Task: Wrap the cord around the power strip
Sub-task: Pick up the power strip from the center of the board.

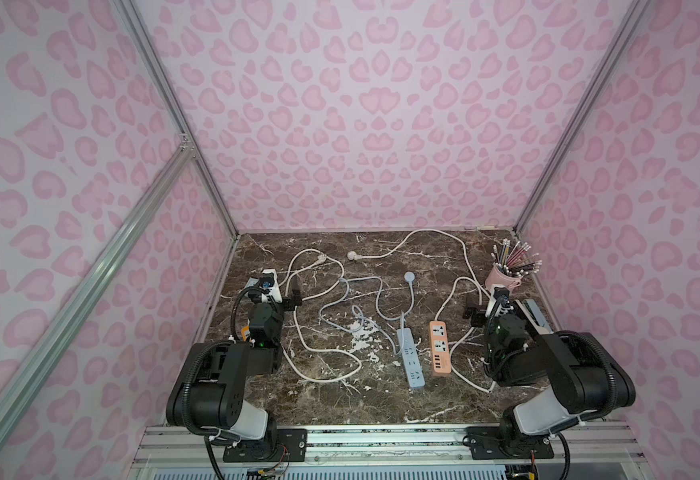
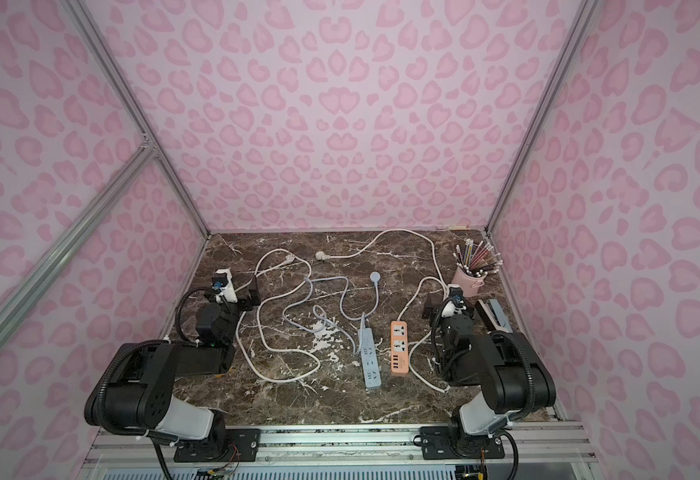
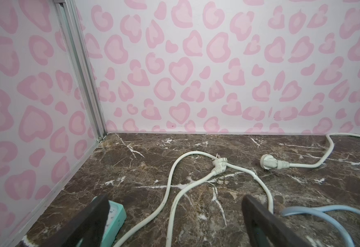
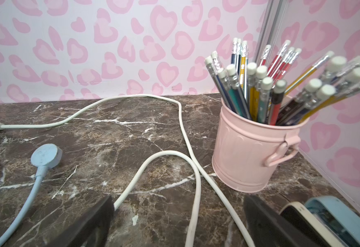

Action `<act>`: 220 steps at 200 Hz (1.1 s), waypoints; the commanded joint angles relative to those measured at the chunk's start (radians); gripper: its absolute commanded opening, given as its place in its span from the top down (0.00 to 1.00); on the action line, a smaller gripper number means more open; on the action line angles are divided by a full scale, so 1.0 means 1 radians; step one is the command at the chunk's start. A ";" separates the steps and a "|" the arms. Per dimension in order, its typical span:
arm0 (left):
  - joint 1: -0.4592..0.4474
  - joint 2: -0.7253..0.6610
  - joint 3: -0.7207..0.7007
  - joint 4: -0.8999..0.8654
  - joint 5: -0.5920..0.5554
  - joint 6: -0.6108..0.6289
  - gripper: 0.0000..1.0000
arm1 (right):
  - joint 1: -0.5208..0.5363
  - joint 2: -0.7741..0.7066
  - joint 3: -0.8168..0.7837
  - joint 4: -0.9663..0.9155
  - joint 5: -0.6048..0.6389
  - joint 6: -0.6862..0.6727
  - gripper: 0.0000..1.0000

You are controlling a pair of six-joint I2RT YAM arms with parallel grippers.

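Cord (image 4: pixel 37 179) loops pale-blue over veined marble (image 1: pixel 340 399) from slab-shaped power strip (image 1: pixel 410 361); left claw (image 3: pixel 174 203), right claw (image 4: pixel 178 201) spread.

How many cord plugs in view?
3. Angled white plug back left; round white plug just right of it; blue plug mid-table, beyond the blue power strip. More could be hidden.

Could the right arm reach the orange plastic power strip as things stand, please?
Probably yes: the open right gripper hovers close beside the orange plastic power strip, and only a slack white cord lies between them.
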 commanded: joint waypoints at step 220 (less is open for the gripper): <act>0.024 0.000 0.004 0.049 0.045 0.002 0.02 | -0.026 0.002 0.020 0.033 -0.064 0.007 0.00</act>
